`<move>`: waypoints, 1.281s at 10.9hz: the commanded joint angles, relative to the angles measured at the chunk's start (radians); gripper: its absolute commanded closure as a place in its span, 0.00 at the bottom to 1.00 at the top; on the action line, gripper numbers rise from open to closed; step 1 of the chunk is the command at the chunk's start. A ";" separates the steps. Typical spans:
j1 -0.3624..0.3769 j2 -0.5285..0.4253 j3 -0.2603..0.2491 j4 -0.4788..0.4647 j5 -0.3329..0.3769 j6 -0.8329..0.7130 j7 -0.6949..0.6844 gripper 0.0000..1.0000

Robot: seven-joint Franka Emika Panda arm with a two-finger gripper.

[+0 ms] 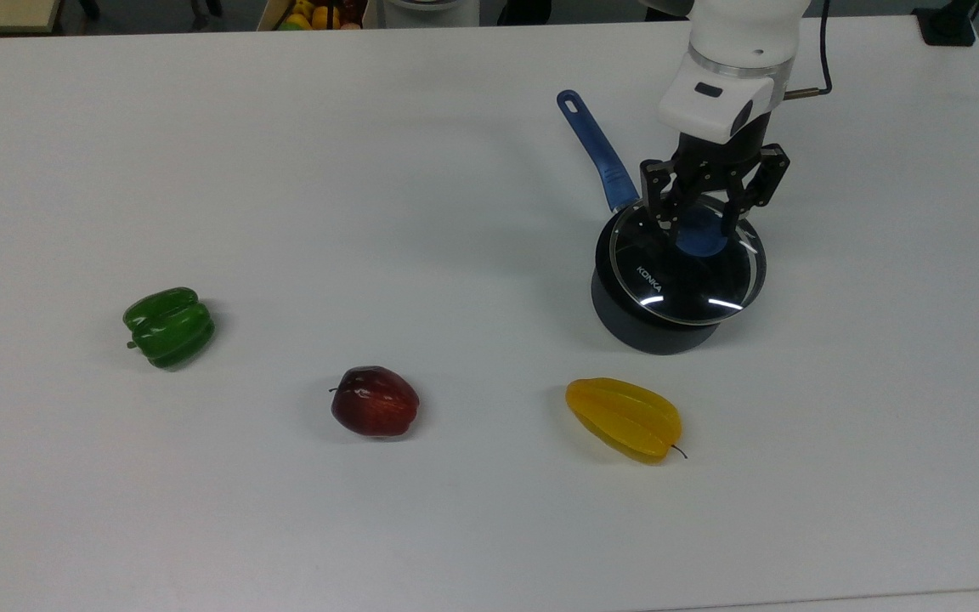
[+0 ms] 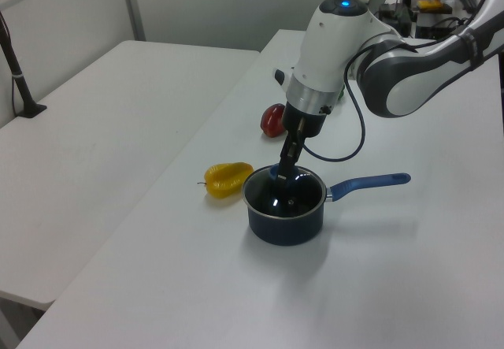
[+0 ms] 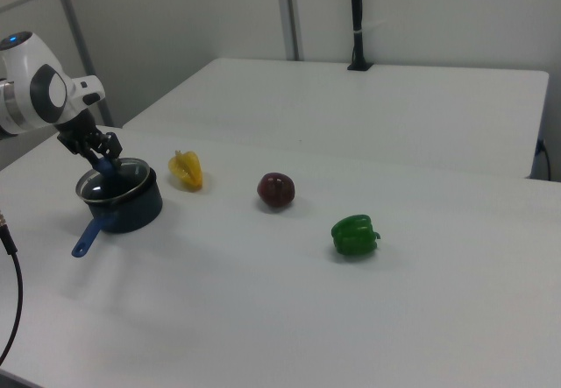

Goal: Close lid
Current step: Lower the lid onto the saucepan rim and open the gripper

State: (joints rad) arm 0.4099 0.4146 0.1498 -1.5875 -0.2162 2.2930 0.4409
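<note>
I have the gripper point(image 1: 702, 223) closed on the blue knob point(image 1: 703, 239) of the lid point(image 1: 687, 264), its fingers point(image 1: 674, 223) pinching the knob from either side as the top view shows. The lid sits over the dark saucepan point(image 1: 655, 327), but in the top view its metal rim is offset toward the top view's right and far side, so that the pot's near-left wall shows past it; I cannot tell whether the lid touches the pot's rim. The white "KONKA" lettering lies on the glass toward the top view's left. The pan's blue handle point(image 1: 595, 153) points away to the far left in the top view, lying over the white table point(image 1: 370, 170). Near the pot, toward the near edge in the top view, lies a yellow starfruit point(image 1: 625, 418); further to the top view's left are a red apple point(image 1: 375, 401) and a green bell pepper point(image 1: 169, 326), all well apart from one another. In the left view the gripper point(image 2: 285, 172) comes down steeply to the lid's knob, above the pot's mouth.
</note>
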 commanded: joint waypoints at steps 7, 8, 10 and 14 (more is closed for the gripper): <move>0.000 0.020 -0.009 0.014 -0.018 0.011 0.019 0.53; 0.000 0.020 -0.009 0.014 -0.018 0.011 0.019 0.52; -0.003 0.020 -0.010 0.014 -0.017 0.009 0.019 0.52; -0.003 0.020 -0.013 0.011 -0.017 0.008 0.021 0.49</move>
State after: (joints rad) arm 0.3984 0.4238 0.1443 -1.5866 -0.2162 2.2931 0.4412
